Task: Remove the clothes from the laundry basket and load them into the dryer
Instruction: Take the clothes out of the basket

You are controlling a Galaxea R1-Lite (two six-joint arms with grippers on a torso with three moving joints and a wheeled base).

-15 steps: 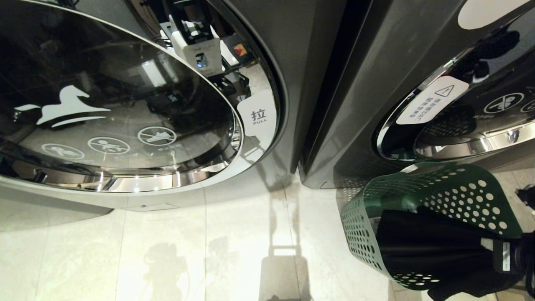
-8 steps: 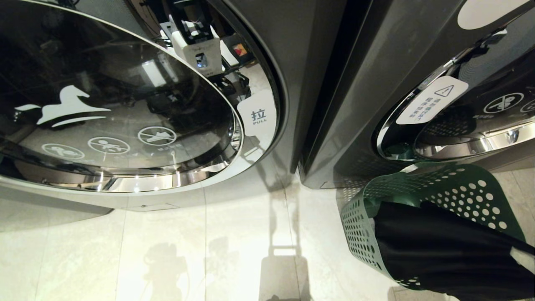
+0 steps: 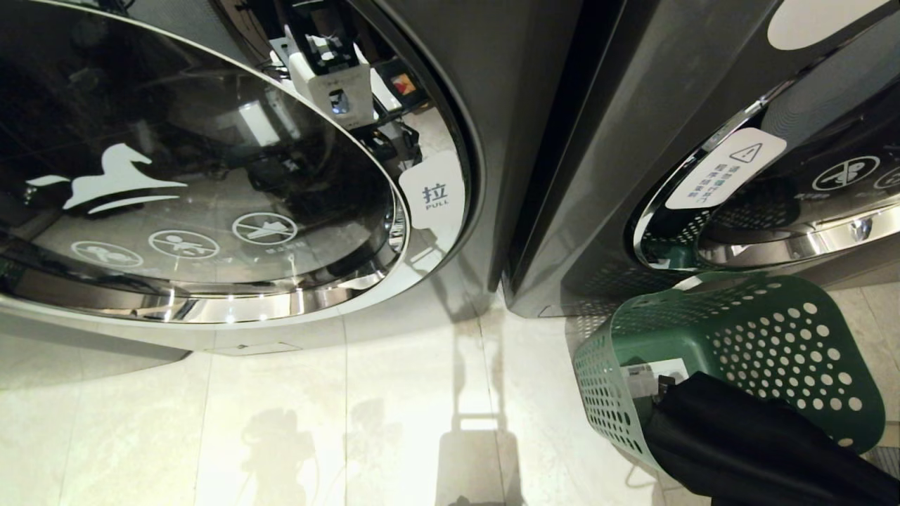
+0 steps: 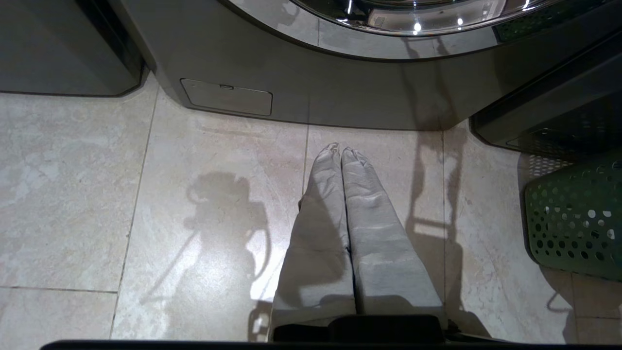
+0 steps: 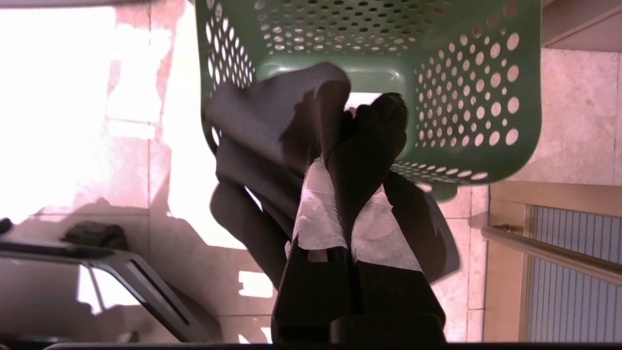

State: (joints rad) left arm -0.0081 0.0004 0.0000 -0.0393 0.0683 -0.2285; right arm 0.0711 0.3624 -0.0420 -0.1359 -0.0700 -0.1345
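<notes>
Garment (image 5: 272, 126): black, limp, draped | right end effector (image 5: 362, 109): clamped on it above green basket (image 5: 466, 87) | left end effector (image 4: 341, 151): together

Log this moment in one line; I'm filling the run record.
stage: carrying | right end effector: shut on garment, above basket | left end effector: shut, idle over floor | dryer door: closed

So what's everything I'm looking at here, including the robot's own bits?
Dryers: two, dark grey, side by side; the left one's round glass door shut.
PULL label: one, white, on the left door's edge.
Laundry basket: one, green, perforated, on the floor before the right dryer.
Garment: one, black, hanging out of the basket.
Floor: pale tiles.
Left gripper: one, grey-covered, shut, over bare floor.
Right gripper: one, shut on the garment above the basket.
</notes>
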